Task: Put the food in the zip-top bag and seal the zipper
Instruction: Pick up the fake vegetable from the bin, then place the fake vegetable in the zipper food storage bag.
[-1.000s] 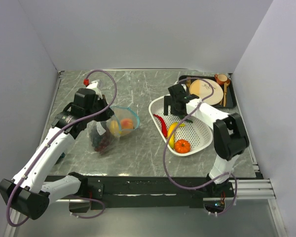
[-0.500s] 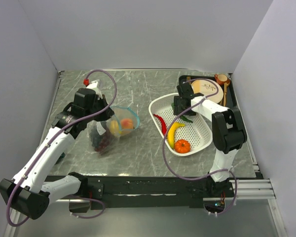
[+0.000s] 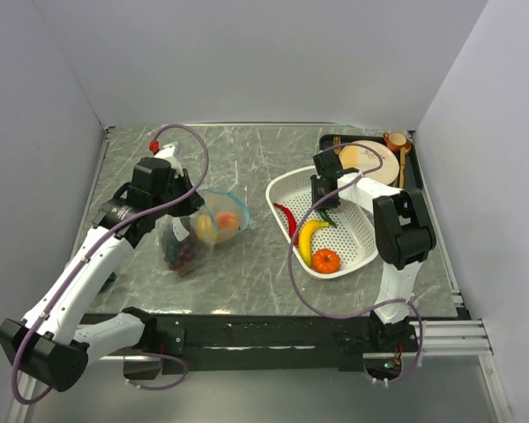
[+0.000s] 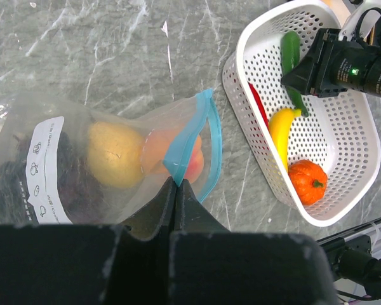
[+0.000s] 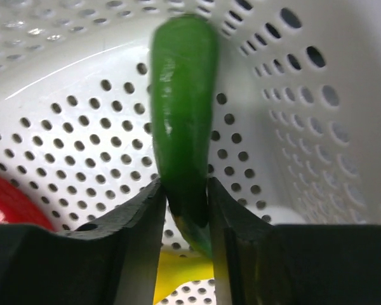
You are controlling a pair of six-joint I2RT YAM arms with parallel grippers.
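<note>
The clear zip-top bag (image 4: pixel 82 136) lies left of centre with dark grapes (image 4: pixel 13 184), a yellow lemon (image 4: pixel 114 155) and a peach (image 4: pixel 189 160) inside. My left gripper (image 4: pixel 176 181) is shut on the teal zipper (image 4: pixel 192 133) at the bag's mouth, holding it up. In the white basket (image 3: pixel 363 236), my right gripper (image 5: pixel 184 197) is shut on the stem end of the green piece (image 5: pixel 181 108), both fingers pressing its sides. A banana (image 4: pixel 280 130), an orange pumpkin (image 4: pixel 308 182) and a red chili (image 4: pixel 257 105) also lie in the basket.
A black tray (image 3: pixel 412 181) at the back right holds a beige plate (image 3: pixel 375 167) and a small orange cup (image 3: pixel 395 139). The basket's wall rises close around my right gripper. Grey marble table (image 3: pixel 247 167) separates bag and basket.
My right gripper has dropped into the basket and its jaws have closed from wide open onto the green piece. The left arm and the bag have stayed still.
</note>
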